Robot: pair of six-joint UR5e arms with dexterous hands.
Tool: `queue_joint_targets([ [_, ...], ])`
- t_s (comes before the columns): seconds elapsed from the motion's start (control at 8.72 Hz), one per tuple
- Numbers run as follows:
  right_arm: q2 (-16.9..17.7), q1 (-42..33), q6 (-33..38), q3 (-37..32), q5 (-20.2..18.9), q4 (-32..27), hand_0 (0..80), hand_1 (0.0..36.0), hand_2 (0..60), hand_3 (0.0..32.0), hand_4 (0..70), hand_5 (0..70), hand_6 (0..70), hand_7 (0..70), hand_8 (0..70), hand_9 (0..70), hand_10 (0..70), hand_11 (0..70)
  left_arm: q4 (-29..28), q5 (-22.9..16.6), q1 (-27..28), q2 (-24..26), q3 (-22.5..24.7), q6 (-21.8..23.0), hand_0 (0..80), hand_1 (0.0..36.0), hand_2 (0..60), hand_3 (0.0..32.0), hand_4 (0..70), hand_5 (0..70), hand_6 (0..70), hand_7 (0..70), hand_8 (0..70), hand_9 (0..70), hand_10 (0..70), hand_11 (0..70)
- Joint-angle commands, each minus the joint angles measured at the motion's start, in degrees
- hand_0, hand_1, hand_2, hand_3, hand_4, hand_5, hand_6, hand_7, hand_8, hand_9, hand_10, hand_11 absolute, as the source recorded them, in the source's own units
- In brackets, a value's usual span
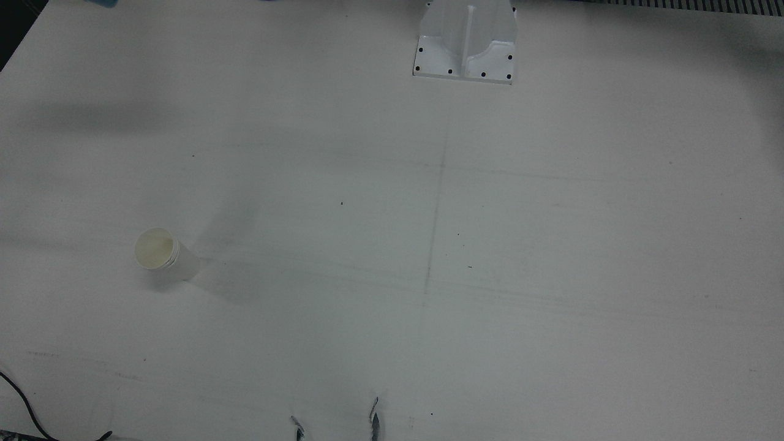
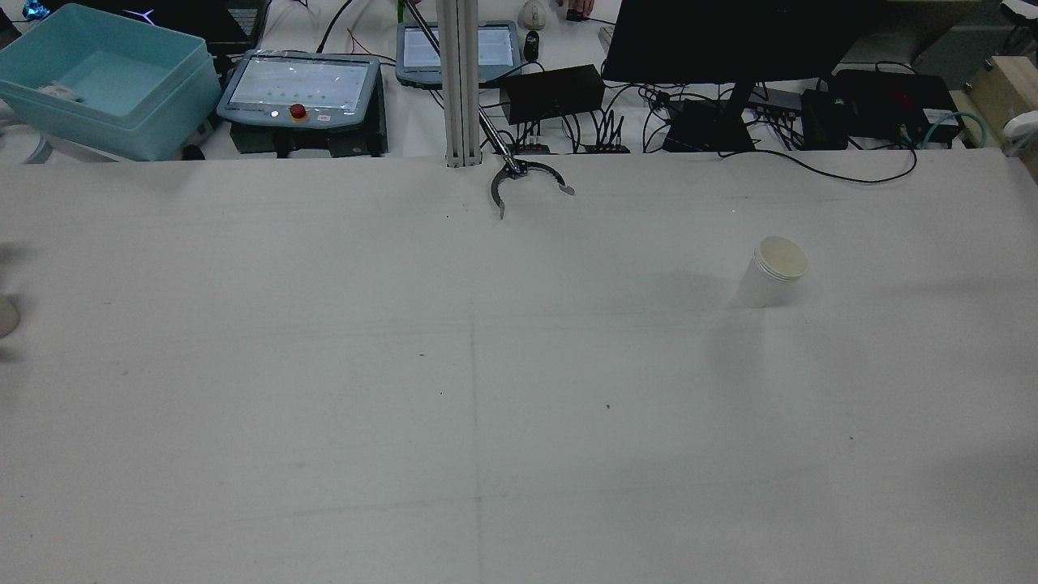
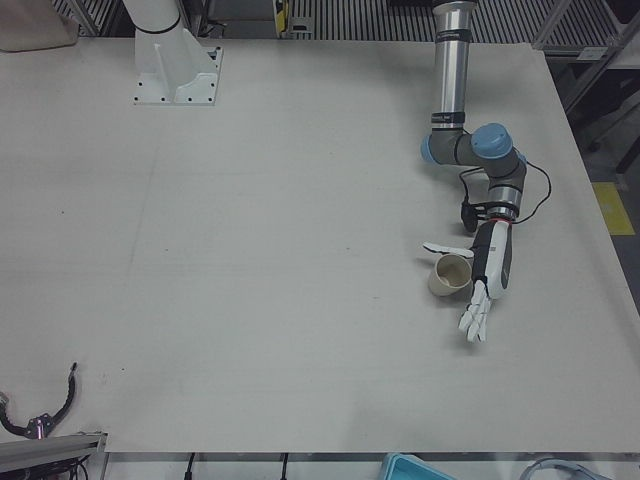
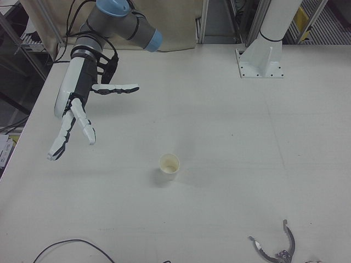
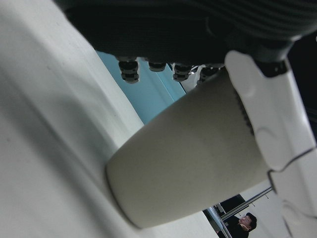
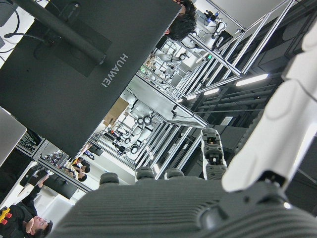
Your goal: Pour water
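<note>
Cups first: I see two on the table [image 2: 324,405], each standing upright. One cup [image 4: 169,165] sits alone on my right arm's half, open mouth up, with bare table all around it; the same cup shows in the front view [image 1: 160,252] and the rear view [image 2: 773,272].

My right hand [image 4: 74,112] hangs above the table well apart from that cup, fingers spread and stretched out, thumb pointing off to the side, holding nothing.

The second cup [image 3: 451,275] stands on the left arm's half. My left hand [image 3: 485,275] is just beside it, low over the table, fingers extended straight past the cup and thumb reaching out on the cup's far side, so the cup sits between thumb and palm. In the left hand view the cup [image 5: 183,158] fills the frame with a finger [image 5: 267,114] lying along its rim end; I cannot tell whether there is any real grip, and the fingers are not curled round it.

A metal clamp [image 2: 523,182] lies at the operators' edge of the table.
</note>
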State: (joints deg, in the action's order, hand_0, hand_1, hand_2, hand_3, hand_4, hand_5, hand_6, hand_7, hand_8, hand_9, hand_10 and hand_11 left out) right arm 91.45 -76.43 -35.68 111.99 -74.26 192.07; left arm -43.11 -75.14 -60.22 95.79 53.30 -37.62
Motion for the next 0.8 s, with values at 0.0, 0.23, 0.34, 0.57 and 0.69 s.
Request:
queue_joint_targets([
  [0.0,-0.04,0.14,0.0,-0.36,0.17,-0.12,47.5,5.0,0.0,11.8,7.3,3.7,0.0,0.0,1.7,2.9,0.0,0.0,0.4,-0.27,0.19,0.1,0.05,-0.26,50.0,9.6,0.0,0.0,10.5,12.4,0.0,9.4,0.0,0.4,4.8,8.7],
  [0.23,-2.32,0.05,0.08,-2.38,0.08,-0.21,47.3,4.7,0.0,11.4,7.3,3.5,0.0,0.0,1.9,3.1,0.0,0.0,0.4,-0.36,0.19,-0.42,0.14,-0.18,50.6,10.6,0.0,0.0,11.1,17.8,0.0,9.6,0.0,0.5,4.8,8.7],
  [0.34,-2.94,0.14,0.0,-2.47,0.08,-0.21,47.3,4.6,0.0,11.2,7.5,3.6,0.0,0.0,1.9,3.1,0.0,0.0,0.48,-0.53,0.28,-0.69,0.4,0.09,52.1,12.9,0.0,0.0,11.9,19.6,0.0,9.6,0.0,0.5,4.8,9.0],
  [0.57,-2.94,0.14,0.08,-2.91,0.08,-0.3,47.3,4.4,0.0,11.0,7.4,3.6,0.0,0.0,2.0,3.1,0.0,0.0,0.57,-0.71,0.28,-1.04,0.84,0.44,53.8,14.7,0.0,0.0,13.6,24.7,0.0,9.1,0.0,0.4,4.4,8.5],
  [0.69,-2.94,0.14,0.08,-2.91,0.08,-0.3,47.1,4.1,0.0,11.2,7.3,3.6,0.0,0.0,2.1,3.3,0.0,0.0,0.57,-0.88,0.28,-1.04,1.1,0.61,54.6,15.3,0.0,0.0,17.6,30.9,0.0,8.5,0.0,0.3,4.4,8.4],
])
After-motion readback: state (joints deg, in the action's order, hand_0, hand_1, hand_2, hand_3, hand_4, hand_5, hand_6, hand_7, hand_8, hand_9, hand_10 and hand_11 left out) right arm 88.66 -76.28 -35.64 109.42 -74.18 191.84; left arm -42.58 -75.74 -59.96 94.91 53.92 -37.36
